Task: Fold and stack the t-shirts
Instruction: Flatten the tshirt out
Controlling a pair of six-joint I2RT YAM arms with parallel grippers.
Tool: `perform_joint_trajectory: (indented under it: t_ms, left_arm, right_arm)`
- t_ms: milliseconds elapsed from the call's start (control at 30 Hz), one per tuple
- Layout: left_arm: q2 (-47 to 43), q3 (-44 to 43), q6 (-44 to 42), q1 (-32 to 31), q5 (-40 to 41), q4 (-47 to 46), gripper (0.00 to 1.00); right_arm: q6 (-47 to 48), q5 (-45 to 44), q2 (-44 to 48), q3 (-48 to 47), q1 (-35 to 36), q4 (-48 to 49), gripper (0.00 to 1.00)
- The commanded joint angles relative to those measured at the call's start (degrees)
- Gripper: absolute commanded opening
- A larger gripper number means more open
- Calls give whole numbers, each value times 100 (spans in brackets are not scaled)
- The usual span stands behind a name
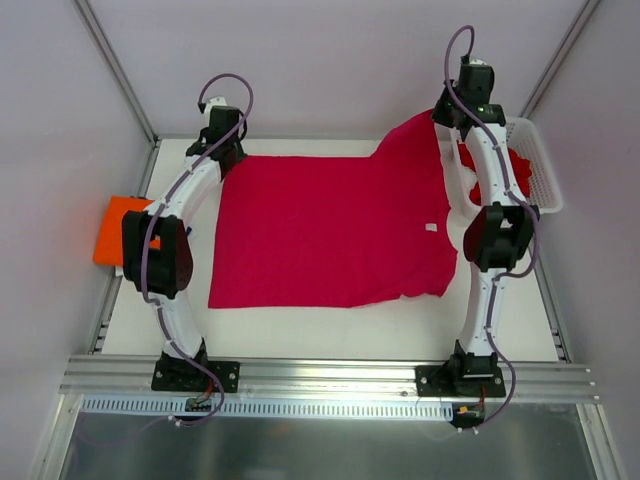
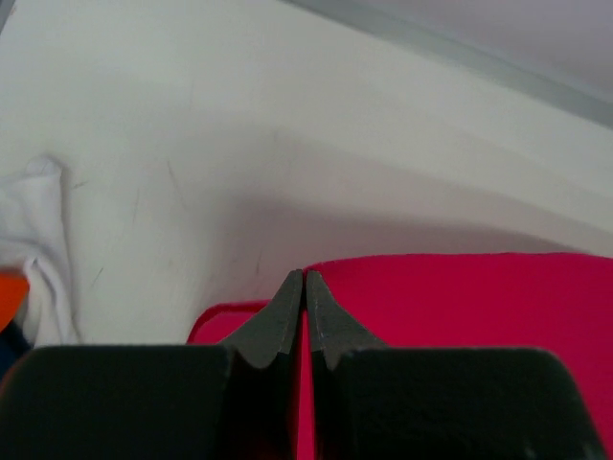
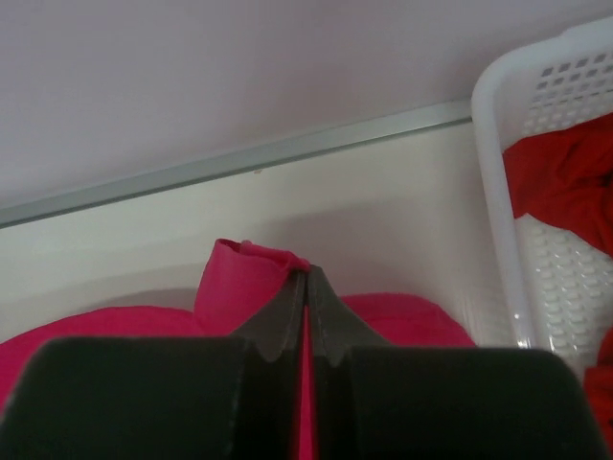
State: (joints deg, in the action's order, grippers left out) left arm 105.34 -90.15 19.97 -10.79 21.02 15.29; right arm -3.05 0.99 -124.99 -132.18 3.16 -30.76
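1. Across the middle of the white table (image 1: 330, 330) lies the crimson-pink t-shirt (image 1: 330, 230), spread mostly flat. Its near hem is uneven, and its far right corner is drawn up into a peak.
2. My left arm (image 1: 170, 250) bends out past the shirt's left edge, elbow outward, and reaches forward to the shirt's far left corner.
3. My right arm (image 1: 495, 230) runs almost straight up along the shirt's right edge, with its wrist above the raised far right corner.
4. Just right of the shirt's far right corner sits the white lattice basket (image 1: 545, 170). My right forearm crosses part of it in the top view.
5. Red cloth (image 3: 565, 182), crumpled, lies inside that basket; I cannot tell how many garments it is.
6. Beyond the shirt's left edge, at the table's side, an orange t-shirt (image 1: 115, 225) lies folded.
7. My left gripper (image 2: 304, 280) has its fingers pressed together on the shirt's far left edge, with pink cloth showing between them.
8. My right gripper (image 3: 306, 278) is clamped the same way on a bunched fold of the shirt's far right corner.
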Motion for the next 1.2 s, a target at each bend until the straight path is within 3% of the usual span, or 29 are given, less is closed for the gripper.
perform_joint_trajectory:
  t_ms: [0, 100, 233, 533, 633, 800, 1033, 1167]
  left_arm:
    - [284, -1116, -229, 59, 87, -545, 0]
    - [382, -1172, -327, 50, -9, -579, 0]
    - [-458, -707, -248, 50, -263, -747, 0]
    - [-3261, -547, -564, -616, -1415, -335, 0]
    - [-3949, -968, -678, -1125, -1583, 130, 0]
    - [-4741, -1601, -485, -1277, -2075, 308, 0]
    - [-4575, -3595, -266, -1277, -2935, 984, 0]
    - [-5030, -3633, 24, -1268, -3314, 1064, 0]
  right_arm:
    - [-117, 112, -218, -808, -17, 545, 0]
    - [-170, 138, 0, -225, -17, 886, 0]
    - [-231, 287, 975, 735, 0, 1468, 0]
    - [-697, 1385, 3171, 307, 114, 1205, 0]
    - [-723, 1614, 4059, 123, 141, 1134, 1]
    - [-715, 1694, 5097, -508, 141, 1073, 0]
    - [-925, 1667, 5414, -1214, 132, 1256, 1]
    - [-1162, 1746, 5731, -933, 141, 1485, 1]
